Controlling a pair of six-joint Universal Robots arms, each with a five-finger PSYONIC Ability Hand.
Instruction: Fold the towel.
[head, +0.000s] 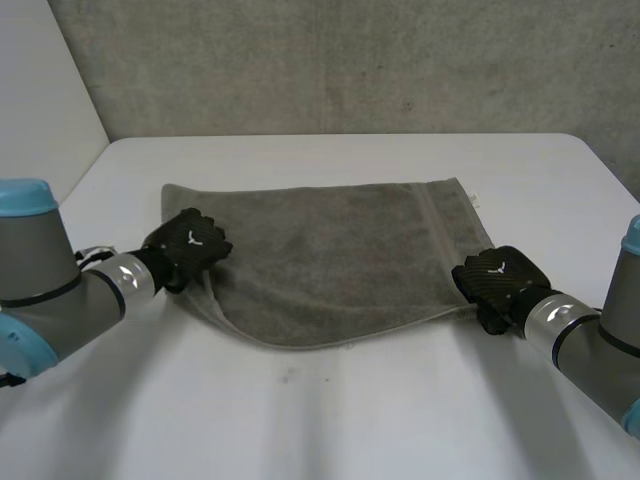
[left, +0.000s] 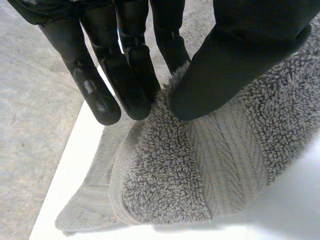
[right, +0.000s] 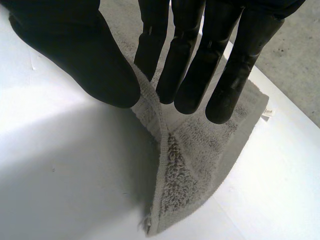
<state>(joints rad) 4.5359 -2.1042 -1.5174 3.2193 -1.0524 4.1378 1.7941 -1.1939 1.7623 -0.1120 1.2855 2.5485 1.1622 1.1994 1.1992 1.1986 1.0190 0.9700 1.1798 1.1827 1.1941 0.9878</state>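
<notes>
A grey towel (head: 330, 260) lies spread on a white tabletop (head: 350, 420), roughly at its middle. The left hand (head: 190, 245) pinches the towel's near left corner between thumb and fingers, the cloth bunched up there. The right hand (head: 495, 280) pinches the near right corner, with the hem rising between its thumb and fingers. The 1st fold seems to be starting. Next, both hands likely need to lift together and carry the near edge over to the towel's far edge.

Soft, fairly dim light is spreading evenly; the white bench (left: 295, 200) is glaring beside the left hand (left: 250, 45), and the lifted towel (right: 185, 175) is shading the bench beneath the right hand (right: 75, 55)
</notes>
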